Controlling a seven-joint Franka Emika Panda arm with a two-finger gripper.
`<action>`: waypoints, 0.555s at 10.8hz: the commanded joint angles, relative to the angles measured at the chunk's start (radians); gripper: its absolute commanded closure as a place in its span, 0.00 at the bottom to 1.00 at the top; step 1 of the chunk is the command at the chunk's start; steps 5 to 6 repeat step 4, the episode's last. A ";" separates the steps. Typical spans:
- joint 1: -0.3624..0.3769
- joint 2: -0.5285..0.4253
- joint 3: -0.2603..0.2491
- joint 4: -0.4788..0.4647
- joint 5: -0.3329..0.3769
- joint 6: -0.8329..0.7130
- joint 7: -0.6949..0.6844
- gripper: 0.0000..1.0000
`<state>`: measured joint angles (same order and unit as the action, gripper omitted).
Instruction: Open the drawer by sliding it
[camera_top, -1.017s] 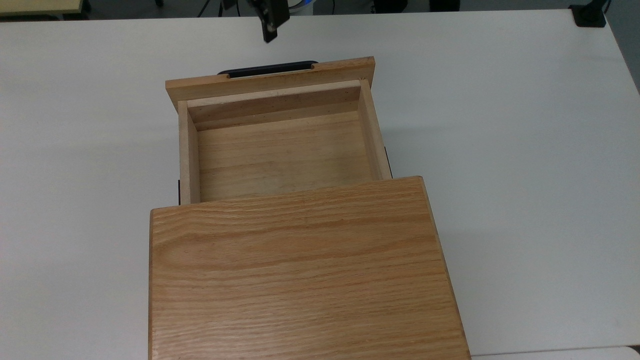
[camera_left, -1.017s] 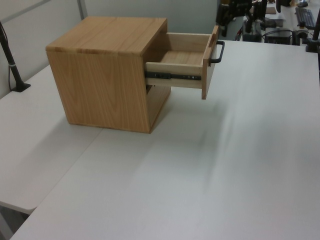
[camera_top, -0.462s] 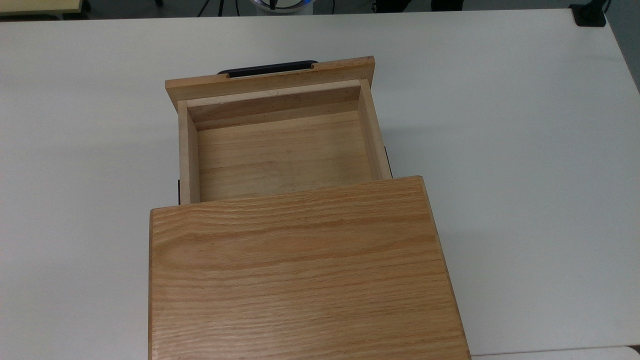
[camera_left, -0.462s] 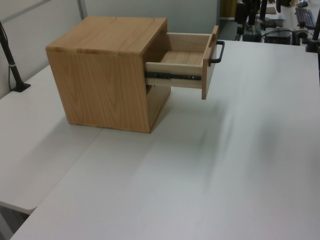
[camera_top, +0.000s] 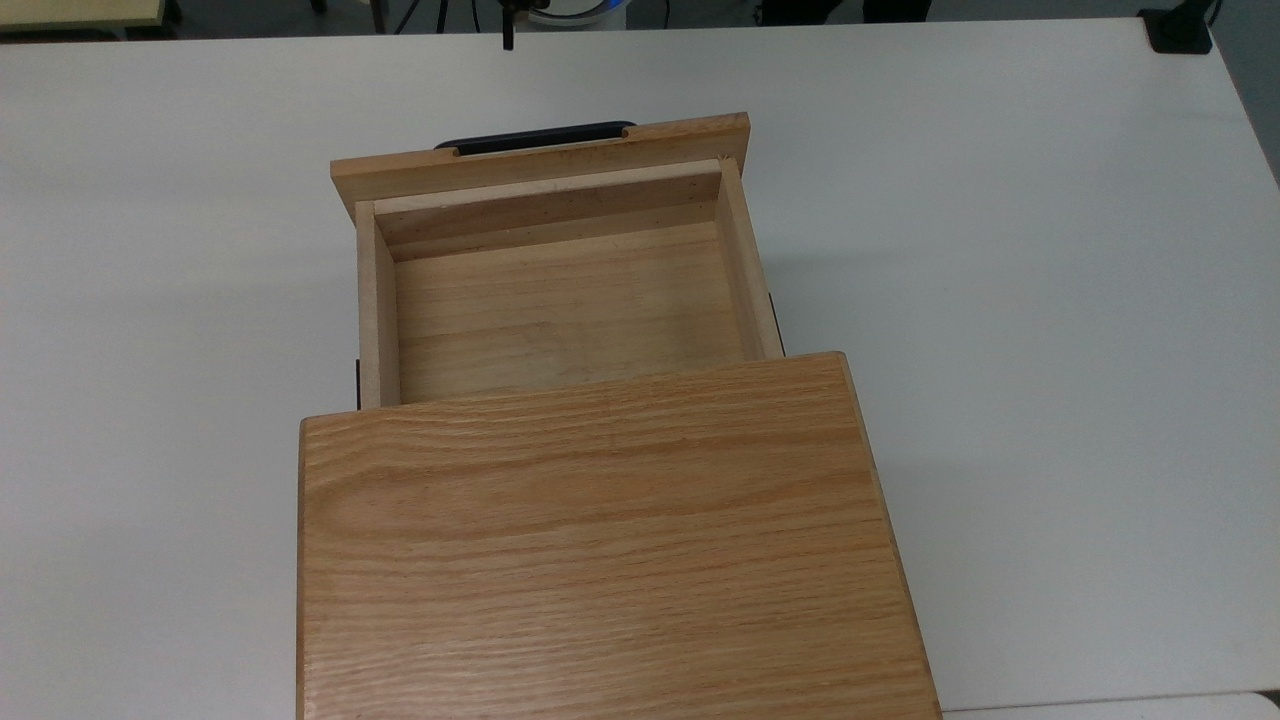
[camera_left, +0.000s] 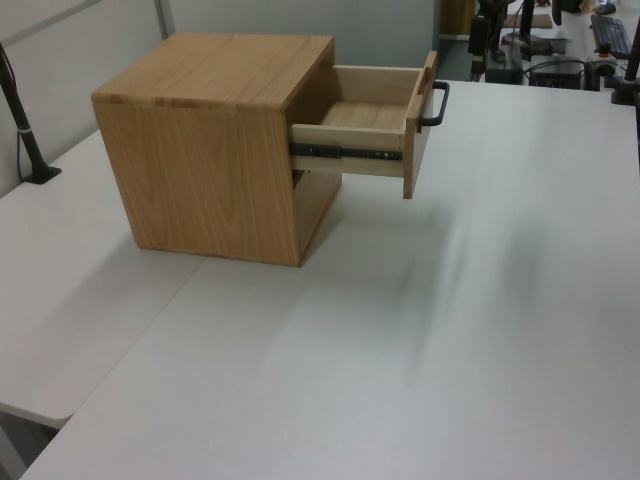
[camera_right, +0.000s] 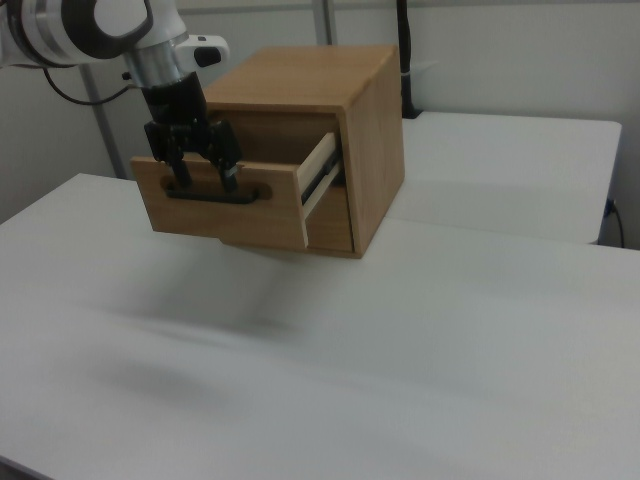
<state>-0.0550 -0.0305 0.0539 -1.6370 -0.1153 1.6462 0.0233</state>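
A white table carries an oak cabinet, its wide top panel nearest the top view's lower edge. The drawer stands pulled well out of the cabinet toward the top view's upper edge, its empty tray open to the camera and a black slide rail exposed along its side. The slim black bar handle sits on the front panel. In the right view the Franka gripper hangs in front of that panel just above the handle, fingers spread apart and holding nothing. The sliding step looks essentially complete; what remains is likely for the arm to draw clear without nudging the drawer back in.
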 joint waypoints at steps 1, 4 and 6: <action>0.081 -0.005 -0.077 -0.006 -0.014 0.015 0.004 0.00; 0.075 -0.006 -0.077 0.002 -0.010 0.010 0.000 0.00; 0.075 -0.006 -0.077 0.002 -0.010 0.010 0.000 0.00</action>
